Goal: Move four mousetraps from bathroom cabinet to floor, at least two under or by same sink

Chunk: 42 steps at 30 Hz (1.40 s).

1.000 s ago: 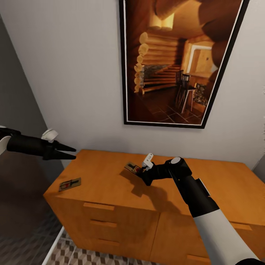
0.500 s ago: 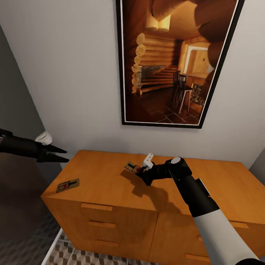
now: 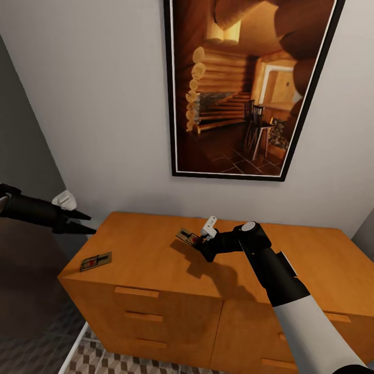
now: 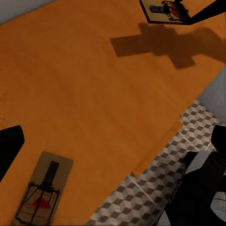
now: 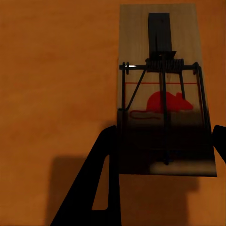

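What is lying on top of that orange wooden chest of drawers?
One flat tan wooden mousetrap, near the orange-brown wooden cabinet's left end; another is held above the mid-top between the right gripper's fingers. The arm hides the surface under it.

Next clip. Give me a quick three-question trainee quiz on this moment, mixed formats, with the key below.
1. True or false: the mousetrap near the left front corner lies flat on the cabinet top.
2. Multiple choice: the right gripper is A) over the floor tiles, B) around the near end of the middle mousetrap, C) on a drawer handle.
3. Fill in: the left gripper hovers off the cabinet's ____ end, holding nothing.

Key: 1 true; 2 B; 3 left.
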Motion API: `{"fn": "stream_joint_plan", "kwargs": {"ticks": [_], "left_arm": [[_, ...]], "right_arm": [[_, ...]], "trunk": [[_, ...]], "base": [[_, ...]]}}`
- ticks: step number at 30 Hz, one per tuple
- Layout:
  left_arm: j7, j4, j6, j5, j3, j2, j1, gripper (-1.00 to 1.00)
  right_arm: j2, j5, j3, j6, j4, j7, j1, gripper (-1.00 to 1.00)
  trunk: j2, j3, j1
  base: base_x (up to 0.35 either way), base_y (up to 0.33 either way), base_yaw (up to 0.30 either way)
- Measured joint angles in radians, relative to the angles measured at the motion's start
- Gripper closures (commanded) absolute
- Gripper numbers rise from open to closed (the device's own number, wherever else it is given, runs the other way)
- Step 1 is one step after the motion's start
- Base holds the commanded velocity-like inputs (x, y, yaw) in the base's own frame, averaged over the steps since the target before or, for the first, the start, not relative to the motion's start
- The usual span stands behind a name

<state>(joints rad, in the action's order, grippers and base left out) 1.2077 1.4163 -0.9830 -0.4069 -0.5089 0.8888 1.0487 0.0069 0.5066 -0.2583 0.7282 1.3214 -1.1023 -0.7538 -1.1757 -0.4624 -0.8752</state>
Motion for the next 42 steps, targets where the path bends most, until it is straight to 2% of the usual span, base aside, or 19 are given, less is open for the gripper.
{"fn": "stream_joint_plan", "kwargs": {"ticks": [5, 7, 10, 17, 23, 42], "left_arm": [[0.001, -0.002, -0.001, 0.072, -0.01, 0.0, -0.002, -1.0], [0.001, -0.003, -0.001, 0.09, -0.03, 0.0, -0.003, -1.0], [0.001, -0.006, -0.002, 0.119, -0.098, 0.0, -0.003, -1.0], [0.001, -0.009, -0.003, 0.176, -0.121, 0.0, -0.003, -1.0], [-0.001, -0.013, -0.002, 0.185, -0.123, 0.001, -0.003, -1.0], [-0.013, -0.116, 0.001, 0.19, -0.125, 0.001, -0.003, -1.0]], "right_arm": [[0.0, 0.0, 0.0, 0.0, 0.0, 0.0, 0.0, 1.0], [0.0, 0.0, 0.0, 0.0, 0.001, 0.0, 0.0, 1.0], [0.0, 0.0, 0.0, 0.0, 0.001, 0.0, 0.0, 1.0], [0.001, 0.0, 0.0, 0.0, 0.001, 0.0, 0.0, 1.0], [0.001, 0.0, 0.0, 0.0, 0.001, 0.0, 0.0, 1.0], [0.002, 0.0, 0.0, 0.0, 0.001, 0.0, 0.0, 1.0]], "trunk": [[0.0, 0.0, 0.0], [0.0, 0.0, 0.0], [0.0, 0.0, 0.0], [0.0, 0.0, 0.0], [0.0, 0.0, 0.0], [0.0, 0.0, 0.0]], "base": [[0.0, 0.0, 0.0], [0.0, 0.0, 0.0], [0.0, 0.0, 0.0], [0.0, 0.0, 0.0], [0.0, 0.0, 0.0], [0.0, 0.0, 0.0]]}}
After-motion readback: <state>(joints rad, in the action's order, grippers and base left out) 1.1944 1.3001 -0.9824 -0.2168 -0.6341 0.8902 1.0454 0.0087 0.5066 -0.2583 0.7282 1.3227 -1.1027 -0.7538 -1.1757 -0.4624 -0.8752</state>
